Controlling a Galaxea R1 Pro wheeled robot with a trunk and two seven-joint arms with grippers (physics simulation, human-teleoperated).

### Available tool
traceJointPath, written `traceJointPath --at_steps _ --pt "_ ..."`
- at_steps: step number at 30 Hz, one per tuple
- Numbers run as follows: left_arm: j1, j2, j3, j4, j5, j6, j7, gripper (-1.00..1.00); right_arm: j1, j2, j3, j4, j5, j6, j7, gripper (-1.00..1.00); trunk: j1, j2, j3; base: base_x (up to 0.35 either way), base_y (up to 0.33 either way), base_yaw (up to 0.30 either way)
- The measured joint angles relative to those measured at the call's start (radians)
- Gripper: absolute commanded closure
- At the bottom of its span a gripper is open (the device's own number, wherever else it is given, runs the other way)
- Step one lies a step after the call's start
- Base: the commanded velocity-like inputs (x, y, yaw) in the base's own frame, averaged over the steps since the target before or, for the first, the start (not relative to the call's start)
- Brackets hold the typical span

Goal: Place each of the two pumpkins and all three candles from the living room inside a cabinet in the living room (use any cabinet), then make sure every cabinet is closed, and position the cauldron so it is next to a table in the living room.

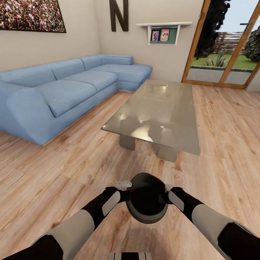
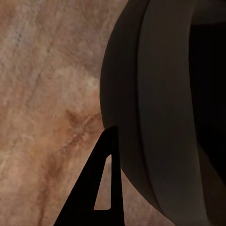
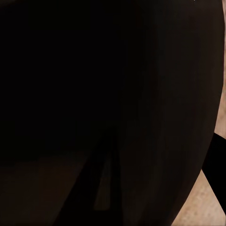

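The matte black cauldron (image 1: 146, 202) hangs just above the wood floor between my two arms, its wide mouth facing up. My left gripper (image 1: 125, 187) is at its left rim and my right gripper (image 1: 167, 191) at its right rim, each shut on the cauldron. In the left wrist view one of the fingers (image 2: 84, 197) lies outside the cauldron's belly (image 2: 160, 113). In the right wrist view the cauldron (image 3: 94, 94) is very close, with one of the fingers (image 3: 216, 174) outside its wall. The grey-green table (image 1: 159, 108) stands a short way ahead. Pumpkins, candles and cabinet are out of view.
A blue corner sofa (image 1: 65, 90) runs along the left wall and back corner. Wood-framed glass doors (image 1: 224, 47) are at the back right, and a small wall shelf (image 1: 164, 32) hangs beyond the table. Plank floor (image 1: 72, 162) lies between me and the table.
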Motion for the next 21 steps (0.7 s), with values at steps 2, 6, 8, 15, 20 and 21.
traceJointPath --at_steps 2,6,8,15,20,21 --pt "0.000 0.000 0.000 0.000 0.002 0.000 0.000 1.00 0.000 0.000 0.001 0.000 -0.001 0.000 0.000 1.00 0.000 0.000 0.000 0.193 0.106 0.000" --pt "0.000 0.000 -0.001 0.000 0.001 0.001 0.001 1.00 0.000 0.000 0.001 0.000 0.001 0.000 0.000 1.00 -0.001 0.000 0.000 0.273 0.149 0.000" --pt "0.000 0.000 -0.001 0.000 0.000 0.001 0.001 1.00 0.000 0.000 0.001 0.000 -0.001 0.000 0.000 1.00 -0.001 0.000 0.000 0.292 0.160 0.000" --pt "0.000 0.000 -0.001 0.000 0.000 0.001 0.000 1.00 0.000 0.000 0.001 0.000 -0.004 0.000 0.000 1.00 -0.001 0.000 0.001 0.296 0.172 -0.138" --pt "0.000 0.000 -0.001 0.000 0.000 0.001 0.000 1.00 0.000 0.000 0.000 -0.001 -0.003 0.000 0.000 1.00 -0.001 0.000 0.003 0.287 0.208 -0.259" --pt "0.000 0.000 -0.001 0.000 0.001 0.001 0.000 1.00 0.000 0.000 0.000 0.000 -0.003 0.000 0.000 1.00 -0.001 0.000 0.003 0.281 0.214 -0.264"
